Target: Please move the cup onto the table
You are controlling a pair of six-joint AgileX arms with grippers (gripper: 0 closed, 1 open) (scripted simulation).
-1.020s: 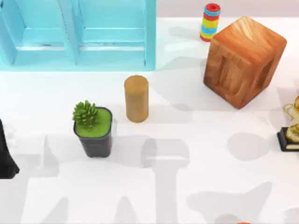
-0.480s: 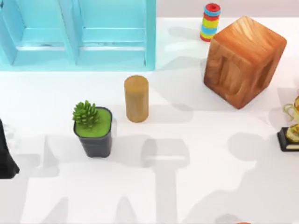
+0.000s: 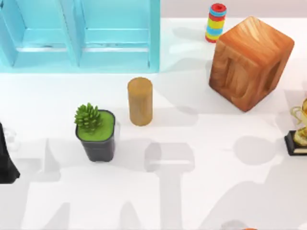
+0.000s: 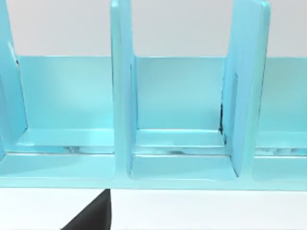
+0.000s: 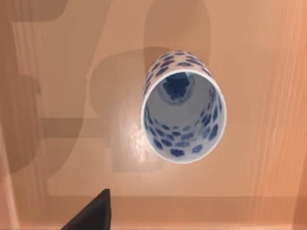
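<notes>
The cup (image 5: 182,108), white with dark blue dots, stands upright with its mouth open upward on a light wooden surface (image 5: 268,72) in the right wrist view. My right gripper (image 5: 93,213) hangs above that surface, off to one side of the cup and apart from it, with just a dark corner of it in the picture. The table (image 3: 216,158) is the glossy white surface in the top view. My left arm (image 3: 5,163) rests at the table's left edge, and its gripper (image 4: 93,215) faces the turquoise shelf unit (image 4: 177,120).
On the table stand a potted succulent (image 3: 96,134), a tan wooden cylinder (image 3: 140,101), a big wooden cube (image 3: 249,62), a coloured ring stack (image 3: 216,22) and a gold trophy (image 3: 300,134) at the right edge. The turquoise shelf unit (image 3: 81,33) fills the back left.
The arm shadow on the table's lower right has spread and shifted toward the right. No object on the table has moved, and the left arm has stayed put.
</notes>
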